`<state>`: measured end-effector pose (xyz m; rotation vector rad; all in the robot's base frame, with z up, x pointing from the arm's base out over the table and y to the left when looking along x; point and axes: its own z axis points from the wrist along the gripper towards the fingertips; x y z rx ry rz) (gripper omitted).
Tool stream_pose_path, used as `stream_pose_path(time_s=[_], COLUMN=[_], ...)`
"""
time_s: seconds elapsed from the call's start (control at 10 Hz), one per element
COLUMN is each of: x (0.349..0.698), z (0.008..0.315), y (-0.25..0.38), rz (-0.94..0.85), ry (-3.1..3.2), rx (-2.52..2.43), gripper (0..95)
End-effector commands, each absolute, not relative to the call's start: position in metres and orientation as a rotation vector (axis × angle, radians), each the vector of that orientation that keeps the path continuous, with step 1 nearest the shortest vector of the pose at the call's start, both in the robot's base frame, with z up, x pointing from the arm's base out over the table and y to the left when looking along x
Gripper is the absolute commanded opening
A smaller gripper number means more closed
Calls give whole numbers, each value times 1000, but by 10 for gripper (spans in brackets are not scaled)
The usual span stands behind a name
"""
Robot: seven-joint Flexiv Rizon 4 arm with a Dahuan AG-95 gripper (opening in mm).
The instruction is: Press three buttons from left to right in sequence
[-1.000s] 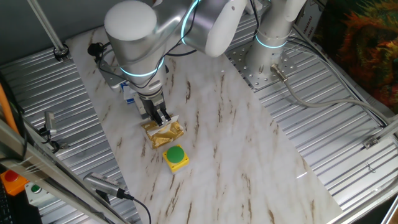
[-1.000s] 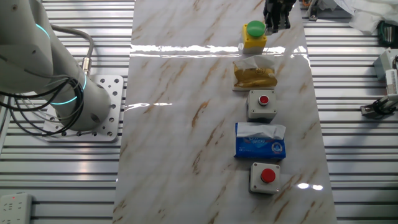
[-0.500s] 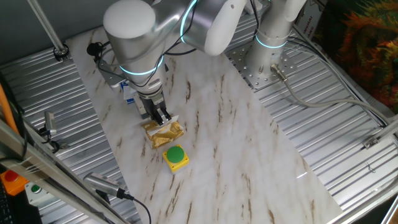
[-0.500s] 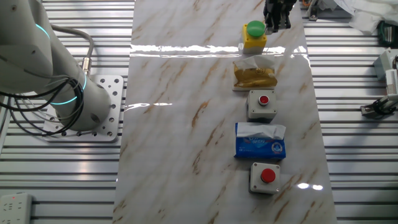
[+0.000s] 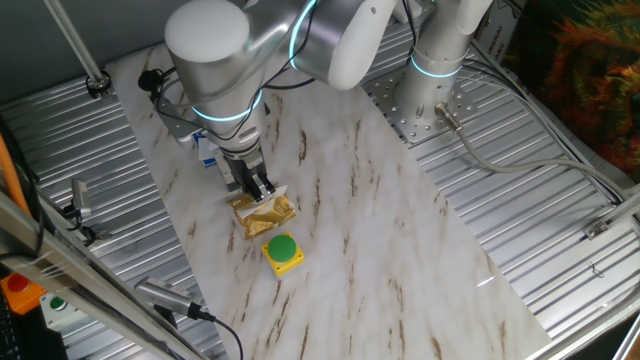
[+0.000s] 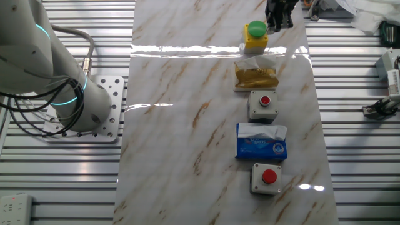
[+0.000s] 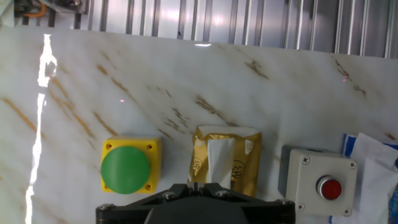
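Note:
Three buttons stand in a row on the marble board (image 6: 187, 94): a yellow box with a green dome cap (image 6: 255, 34), a grey-white box with a red cap (image 6: 263, 104), and another one (image 6: 265, 178) at the near end. In the hand view the green dome (image 7: 126, 170) is at the left and one grey box (image 7: 319, 182) at the right. My gripper (image 7: 202, 185) hangs above the gold foil packet (image 7: 224, 158) between them, touching nothing. Its fingertips meet, so it is shut. From the side the gripper (image 5: 263, 188) stands over the packet (image 5: 265, 213), just behind the yellow box (image 5: 283, 251).
A blue tissue pack (image 6: 261, 142) lies between the two grey boxes. Ribbed metal decking (image 6: 356, 125) surrounds the board. The arm's base (image 6: 75, 100) sits at the board's side. A cable (image 5: 215, 320) and an orange box (image 5: 18, 290) lie at the near-left corner.

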<state>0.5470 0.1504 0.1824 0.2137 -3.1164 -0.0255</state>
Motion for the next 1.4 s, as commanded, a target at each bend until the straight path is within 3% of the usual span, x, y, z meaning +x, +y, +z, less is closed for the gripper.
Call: stream_pose_path(time_s=[0.1, 1.4], x=[546, 547], z=[184, 185], y=[151, 151], rz=[-28, -56], ry=[-3116, -3105], rx=[222, 235], gripper=[0, 0])
